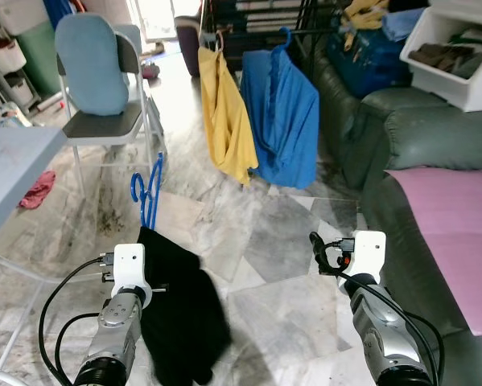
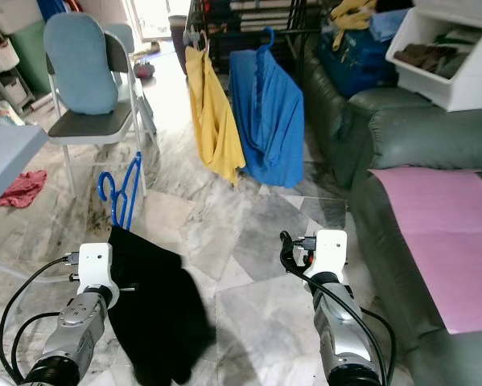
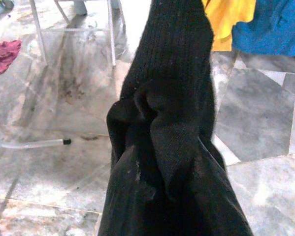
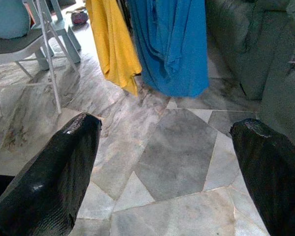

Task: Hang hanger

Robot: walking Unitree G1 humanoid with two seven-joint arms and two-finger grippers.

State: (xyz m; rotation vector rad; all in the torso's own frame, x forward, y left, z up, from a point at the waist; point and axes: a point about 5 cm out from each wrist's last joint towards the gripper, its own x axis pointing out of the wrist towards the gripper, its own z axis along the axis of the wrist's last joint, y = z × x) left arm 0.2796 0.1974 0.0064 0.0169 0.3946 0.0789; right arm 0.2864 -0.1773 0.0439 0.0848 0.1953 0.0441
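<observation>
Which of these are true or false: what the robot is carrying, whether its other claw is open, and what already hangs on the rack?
1. The left gripper carries a black knitted garment on a blue plastic hanger. True.
2. The right gripper grips a shirt. False: its fingers are spread apart with nothing between them.
3. A yellow garment and a blue shirt hang side by side on the dark rack. True.
4. The pink cloth lies on the folding chair. False: it lies on the green sofa.
</observation>
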